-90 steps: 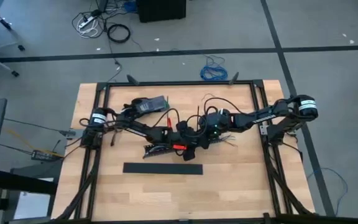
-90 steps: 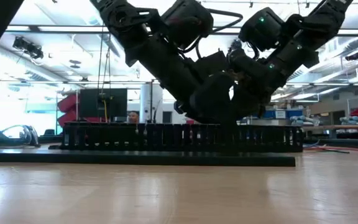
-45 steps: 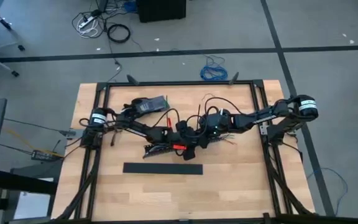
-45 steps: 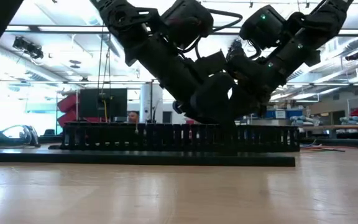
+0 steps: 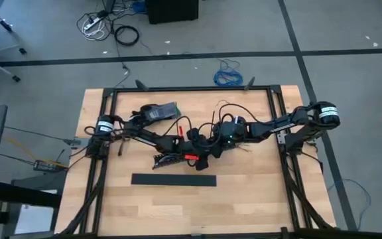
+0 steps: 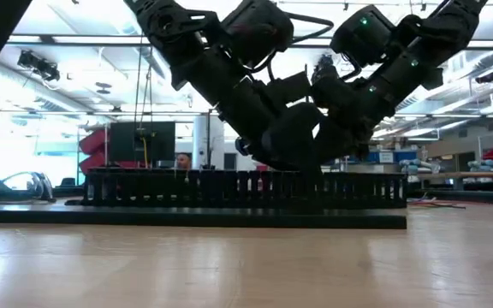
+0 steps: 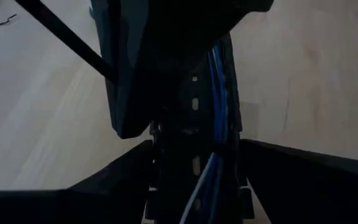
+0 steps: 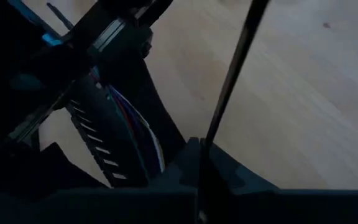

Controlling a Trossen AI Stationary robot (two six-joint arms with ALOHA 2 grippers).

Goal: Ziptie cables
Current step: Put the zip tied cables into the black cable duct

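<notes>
cables (image 7: 219,93) run lengthwise in the slotted channel (image 7: 194,106) straight ahead of my left gripper (image 5: 190,157); right gripper (image 5: 207,147) clamps a ziptie (image 8: 232,74); left's fingers, i cannot tell

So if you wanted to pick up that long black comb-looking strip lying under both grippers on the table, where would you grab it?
Probably at the middle of the black slotted channel, coming straight down from above with the fingers across its narrow width. It lies flat and straight on the table, under both arms' grippers, so a centre grip should keep it level. The low view shows its toothed edge standing upright.
</notes>
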